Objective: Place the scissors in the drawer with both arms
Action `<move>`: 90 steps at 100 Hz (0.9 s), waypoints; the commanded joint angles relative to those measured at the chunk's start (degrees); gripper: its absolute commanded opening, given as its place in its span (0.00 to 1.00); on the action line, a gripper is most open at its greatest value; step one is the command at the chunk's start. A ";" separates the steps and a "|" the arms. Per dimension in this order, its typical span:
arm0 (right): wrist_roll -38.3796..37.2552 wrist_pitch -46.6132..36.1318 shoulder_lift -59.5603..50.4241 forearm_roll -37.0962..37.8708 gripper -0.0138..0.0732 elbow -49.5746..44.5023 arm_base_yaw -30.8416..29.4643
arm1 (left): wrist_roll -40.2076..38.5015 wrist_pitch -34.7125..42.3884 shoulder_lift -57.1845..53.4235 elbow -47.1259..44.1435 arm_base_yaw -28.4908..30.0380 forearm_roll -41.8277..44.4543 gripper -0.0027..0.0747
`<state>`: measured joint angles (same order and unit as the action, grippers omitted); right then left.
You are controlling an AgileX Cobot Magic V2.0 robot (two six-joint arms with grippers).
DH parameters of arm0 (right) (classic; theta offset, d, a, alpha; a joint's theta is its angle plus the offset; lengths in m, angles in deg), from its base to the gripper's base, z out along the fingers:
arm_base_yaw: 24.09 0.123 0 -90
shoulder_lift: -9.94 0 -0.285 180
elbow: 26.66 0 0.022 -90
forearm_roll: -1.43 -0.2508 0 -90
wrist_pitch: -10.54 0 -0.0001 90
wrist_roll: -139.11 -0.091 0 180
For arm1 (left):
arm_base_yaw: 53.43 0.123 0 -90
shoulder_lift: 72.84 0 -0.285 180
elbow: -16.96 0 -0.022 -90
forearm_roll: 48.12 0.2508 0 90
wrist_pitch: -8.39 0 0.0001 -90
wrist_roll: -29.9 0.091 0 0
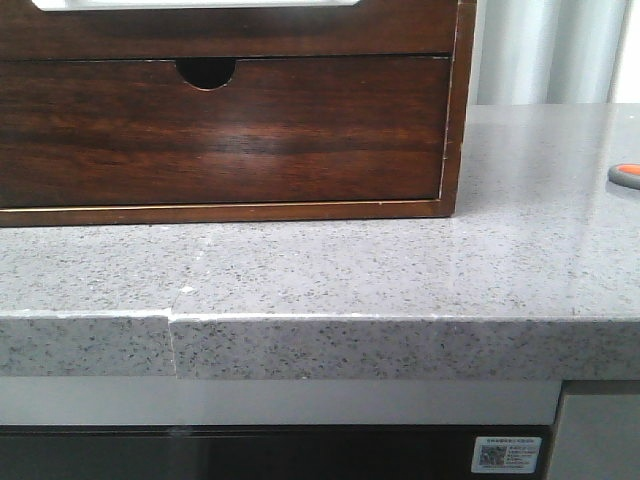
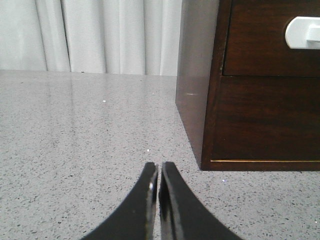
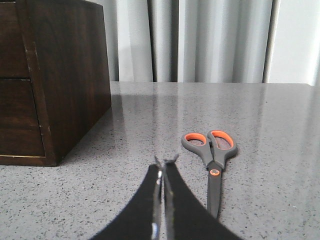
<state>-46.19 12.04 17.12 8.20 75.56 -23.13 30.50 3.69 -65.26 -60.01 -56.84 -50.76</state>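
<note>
The scissors [image 3: 214,159], grey with orange-lined handle loops, lie closed and flat on the speckled grey counter [image 1: 400,260]. In the front view only one handle loop [image 1: 626,175] shows, at the right edge. My right gripper [image 3: 164,165] is shut and empty, low over the counter just beside the scissors. The drawer [image 1: 230,35], the upper dark brown one with the long cut-out, is closed; its pale cut-out shows in the left wrist view [image 2: 302,32]. My left gripper [image 2: 159,167] is shut and empty, near the cabinet's left front corner. Neither arm shows in the front view.
The dark wooden cabinet [image 1: 452,120] stands on the counter. Its lower drawer [image 1: 220,130] has a small half-round notch and is closed. The counter's front edge [image 1: 300,320] runs across the front view. White curtains [image 3: 200,40] hang behind.
</note>
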 commanded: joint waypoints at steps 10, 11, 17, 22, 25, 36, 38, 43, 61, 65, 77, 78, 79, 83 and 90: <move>0.03 -4.87 -1.14 0.58 0.08 -0.90 -0.49 | -0.59 4.69 -1.77 -2.09 0.16 -0.43 0.01; 0.03 -4.87 -1.14 0.58 0.08 -0.90 -0.49 | -0.59 4.69 -1.77 -2.09 0.16 -0.43 0.01; 0.03 -4.87 -1.14 0.58 0.08 -0.90 -0.49 | -0.59 4.69 -1.77 -2.09 0.16 -0.43 0.01; 0.03 -4.87 -1.14 0.58 0.08 -0.90 -0.49 | -0.59 4.69 -1.77 -2.09 0.16 -0.43 0.01; 0.03 -4.87 -1.14 0.58 0.08 -0.90 -0.49 | -0.59 4.69 -1.77 -2.09 0.16 -0.43 0.01; 0.03 -4.87 -1.14 0.58 0.08 -0.90 -0.49 | -0.59 4.69 -1.77 -2.09 0.16 -0.43 0.01; 0.03 -4.87 -1.14 0.58 0.08 -0.90 -0.49 | -0.59 4.69 -1.77 -2.09 0.16 -0.43 0.01; 0.03 -4.87 -1.14 0.58 0.08 -0.90 -0.49 | -0.59 4.69 -1.77 -2.09 0.16 -0.43 0.01; 0.03 -4.87 -1.14 0.58 0.08 -0.90 -0.49 | -0.59 4.69 -1.77 -2.09 0.16 -0.43 0.01; 0.03 -4.87 -1.14 0.58 0.08 -0.90 -0.49 | -0.59 4.69 -1.77 -2.09 0.16 -0.43 0.01; 0.03 -5.23 -1.14 0.58 0.08 -0.90 -0.49 | -0.59 4.69 -1.77 -2.09 0.16 -0.43 0.01; 0.03 -5.51 -1.14 0.58 0.08 -0.90 -0.49 | -0.59 5.17 -1.77 -2.09 0.16 -0.43 0.01; 0.03 -5.53 -1.14 0.58 0.08 -0.90 -0.49 | -0.59 5.32 -1.77 -2.09 0.16 -0.43 0.01; 0.03 -5.83 -1.14 0.58 0.08 -0.90 -0.49 | -0.59 6.21 -1.77 -1.99 0.16 -0.43 0.01; 0.03 -5.70 -1.14 -0.23 0.08 -0.32 -0.49 | -0.59 8.15 -1.77 -1.87 0.16 -1.33 0.01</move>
<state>-46.19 11.40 17.12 8.20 75.56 -23.13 30.50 4.67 -65.26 -60.01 -56.84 -50.90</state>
